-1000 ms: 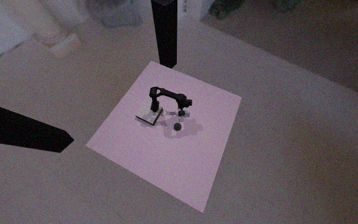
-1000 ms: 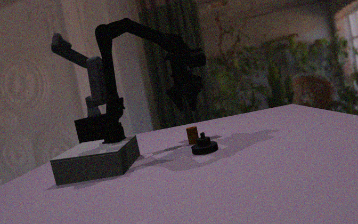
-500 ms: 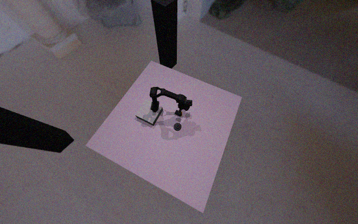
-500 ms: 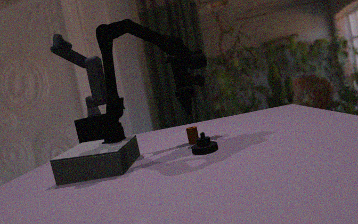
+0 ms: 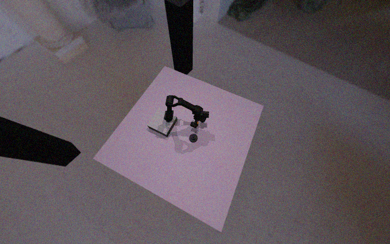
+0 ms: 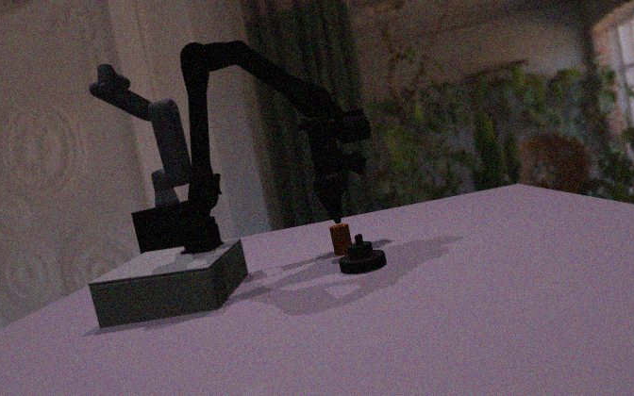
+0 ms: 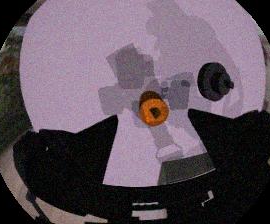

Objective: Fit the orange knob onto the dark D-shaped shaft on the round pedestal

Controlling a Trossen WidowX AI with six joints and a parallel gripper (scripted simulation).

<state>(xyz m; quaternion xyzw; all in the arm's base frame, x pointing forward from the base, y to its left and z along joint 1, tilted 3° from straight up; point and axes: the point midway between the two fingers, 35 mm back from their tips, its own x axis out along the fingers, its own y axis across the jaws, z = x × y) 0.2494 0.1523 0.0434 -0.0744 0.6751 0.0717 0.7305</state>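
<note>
The orange knob (image 5: 197,122) (image 6: 340,239) (image 7: 145,115) stands upright on the pale table top, its hole facing up. My gripper (image 6: 338,219) (image 7: 154,115) is open and empty, pointing down just above the knob. In the wrist view the knob lies between the two fingertips, one on each side. The round dark pedestal (image 5: 193,137) (image 6: 362,264) (image 7: 208,82) stands close beside the knob, to its right in the wrist view. Its thin shaft (image 6: 358,238) (image 7: 230,85) points up, bare. The shaft's flat side cannot be made out.
The arm's box-shaped base (image 5: 161,126) (image 6: 157,297) (image 7: 186,170) stands on the table (image 5: 215,182) (image 6: 408,344), left of the knob and pedestal in the top and exterior views. The arm's shadow falls around the knob and pedestal. A grey arm-like shape (image 6: 169,142) shows behind the arm.
</note>
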